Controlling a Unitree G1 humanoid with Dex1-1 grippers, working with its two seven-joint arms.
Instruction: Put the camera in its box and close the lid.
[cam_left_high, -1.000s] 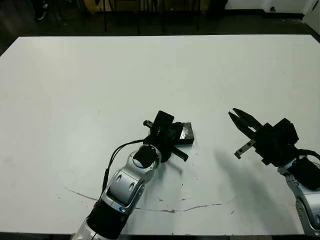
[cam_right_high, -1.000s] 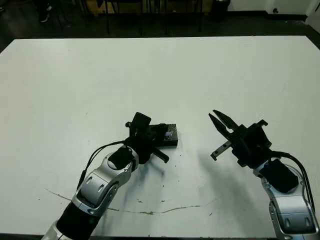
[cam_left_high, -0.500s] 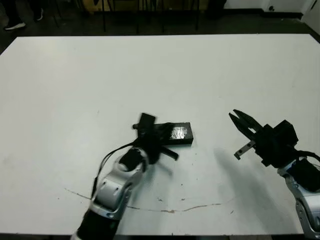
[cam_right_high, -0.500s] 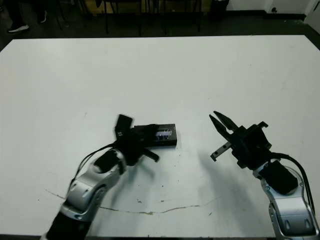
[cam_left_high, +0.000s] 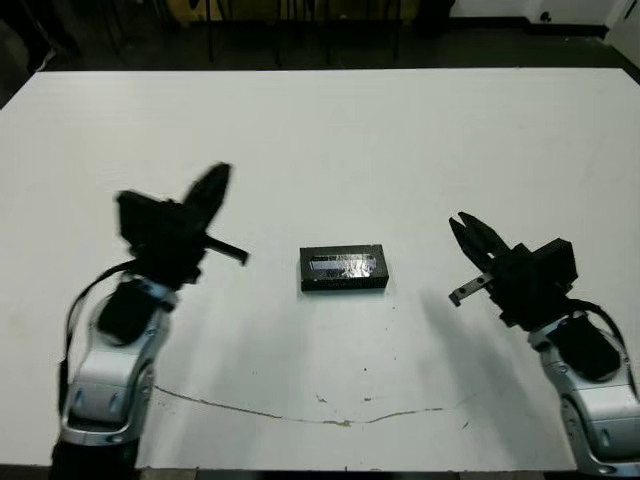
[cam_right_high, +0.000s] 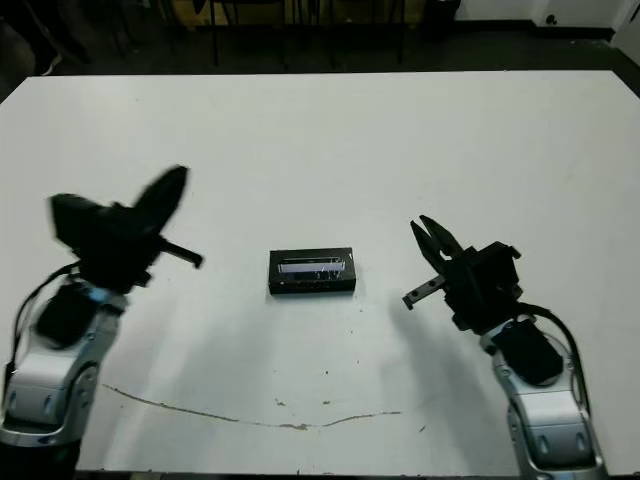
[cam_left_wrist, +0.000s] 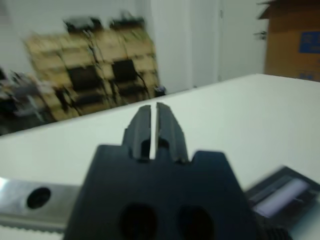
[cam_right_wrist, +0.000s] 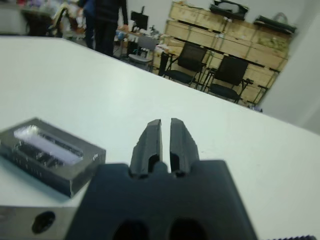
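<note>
We see the box w/ its lid on, flat mid-table, untouched. Left gripper is raised well left of it, arm bent, fingers nearly together, empty. Right gripper hovers well right of it, fingers nearly together, empty, pointing away from us.

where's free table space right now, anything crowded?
Nearly all bare. Only the closed box sits mid-table. Open patches: the whole far half beyond it, the strips between it and the left tool and the right tool, and the near edge between the arms. Nothing crowded.
</note>
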